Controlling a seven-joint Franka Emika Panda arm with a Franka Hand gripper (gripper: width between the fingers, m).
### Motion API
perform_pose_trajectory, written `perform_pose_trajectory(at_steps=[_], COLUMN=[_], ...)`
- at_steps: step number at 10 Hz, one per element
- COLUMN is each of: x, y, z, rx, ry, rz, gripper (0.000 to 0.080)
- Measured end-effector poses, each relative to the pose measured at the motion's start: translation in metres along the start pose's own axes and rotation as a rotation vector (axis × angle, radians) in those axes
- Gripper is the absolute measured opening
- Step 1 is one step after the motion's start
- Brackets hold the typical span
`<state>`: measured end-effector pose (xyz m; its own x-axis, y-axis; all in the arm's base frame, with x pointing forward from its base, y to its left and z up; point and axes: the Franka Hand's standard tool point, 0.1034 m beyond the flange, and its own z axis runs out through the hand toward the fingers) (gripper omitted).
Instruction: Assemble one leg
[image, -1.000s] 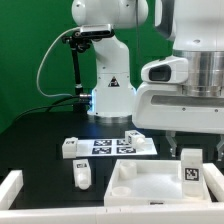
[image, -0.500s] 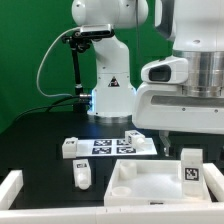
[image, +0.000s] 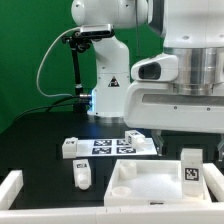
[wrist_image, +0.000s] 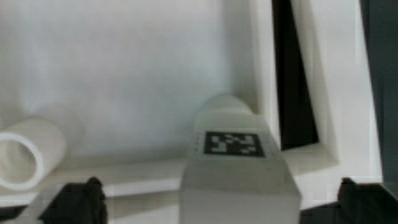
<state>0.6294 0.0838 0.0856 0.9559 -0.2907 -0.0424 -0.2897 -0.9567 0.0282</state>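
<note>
A leg (wrist_image: 237, 150), a small white block with a black-and-white tag on its face, stands upright on the large white tray-like part (wrist_image: 125, 70) near its rim. In the exterior view this leg (image: 189, 168) stands at the tray's (image: 150, 196) right end, under the arm's big white hand. My gripper (wrist_image: 222, 203) is open. Its two dark fingertips (wrist_image: 79, 200) stand wide apart on either side of the leg and do not touch it. In the exterior view the fingertips are hard to make out.
Two more legs (image: 68, 148) (image: 82, 173) lie on the black table at the exterior view's left. Another leg (image: 134, 136) sits by the marker board (image: 112, 146). A round white piece (wrist_image: 25, 152) shows beside the tray floor in the wrist view. A white rail (image: 10, 188) borders the table front.
The arm's hand has shifted a little up and toward the exterior view's left. The leg and the other parts have not moved.
</note>
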Motion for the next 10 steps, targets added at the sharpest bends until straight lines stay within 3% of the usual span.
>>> perform_pose_trajectory(at_steps=[2,5,7,10], x=[-0.0010,0.0004,0.0003,0.0002], y=[0.0023,0.0026,0.0020,0.0019], z=[0.0114,0.0125,0.0125,0.0127], rx=[-0.008,-0.006,-0.004,-0.003], ry=[-0.001,0.011,0.012,0.012], rz=[0.005,0.037,0.164,0.347], gripper=[0.0649,0.0626,0.0284,0.0285])
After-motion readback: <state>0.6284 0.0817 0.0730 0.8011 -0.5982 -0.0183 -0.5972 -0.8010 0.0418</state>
